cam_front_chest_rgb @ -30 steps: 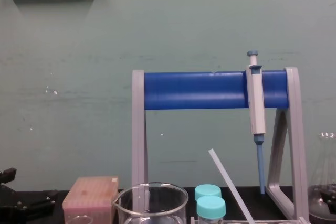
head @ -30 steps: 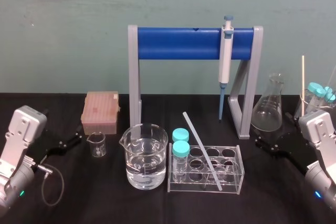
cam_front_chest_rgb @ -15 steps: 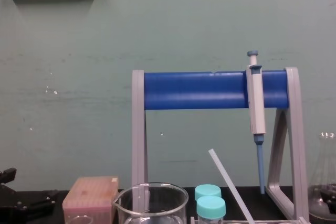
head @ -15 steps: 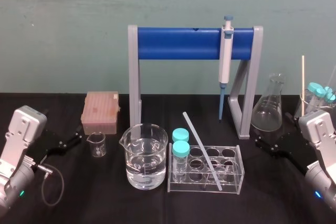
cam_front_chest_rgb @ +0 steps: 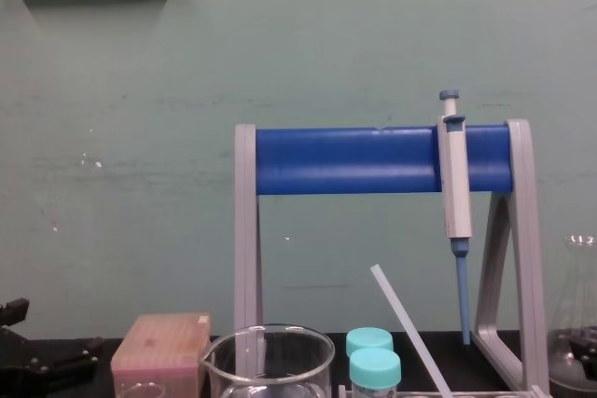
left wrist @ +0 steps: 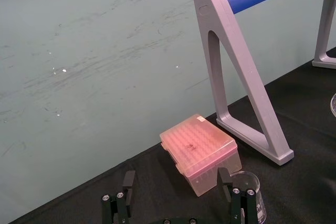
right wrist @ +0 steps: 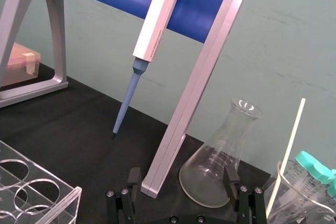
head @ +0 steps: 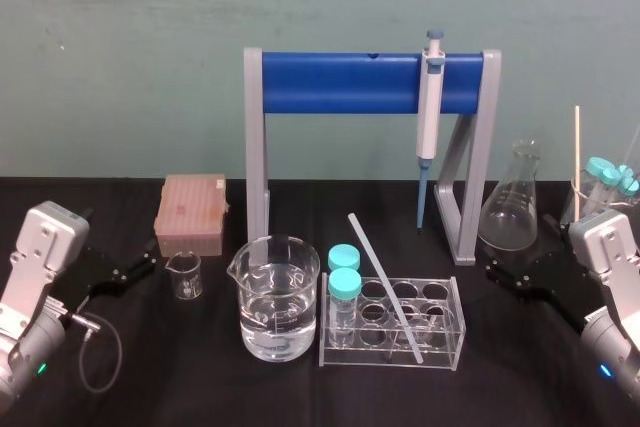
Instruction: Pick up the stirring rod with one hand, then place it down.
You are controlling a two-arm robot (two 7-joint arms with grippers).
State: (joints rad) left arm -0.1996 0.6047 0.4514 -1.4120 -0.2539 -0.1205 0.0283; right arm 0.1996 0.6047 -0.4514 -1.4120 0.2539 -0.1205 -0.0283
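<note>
The rod [head: 385, 287] leans in the rack [head: 450, 347] just right of centre in the head view. Its long axis runs from upper left to lower right. The upper end sticks up free behind the rack, and the lower end sits down in a front-right well. My right claw [head: 497, 274] rests on the table at centre right, near the rack's right end, with the rod to its left. My left claw [head: 140, 269] is parked at far left, well apart from the rod, with the beaker [head: 278, 297] in between. So I judge the right arm to be the nearer one, and the free upper stretch of the rod to be the place to take it.

Both claws hold nothing. The right wrist view shows my fingers [right wrist: 229, 174] spread wide with only air between them. The left wrist view shows the same for the left fingers [left wrist: 226, 179].

The rod's lower end blurs behind the rack's clear walls, so I cannot tell just where it rests. The chest view cuts the rod [cam_front_chest_rgb: 406, 323] off at the bottom edge. A cream stick [head: 577, 157] stands at the right edge of the head view, and it is not my target.
</note>
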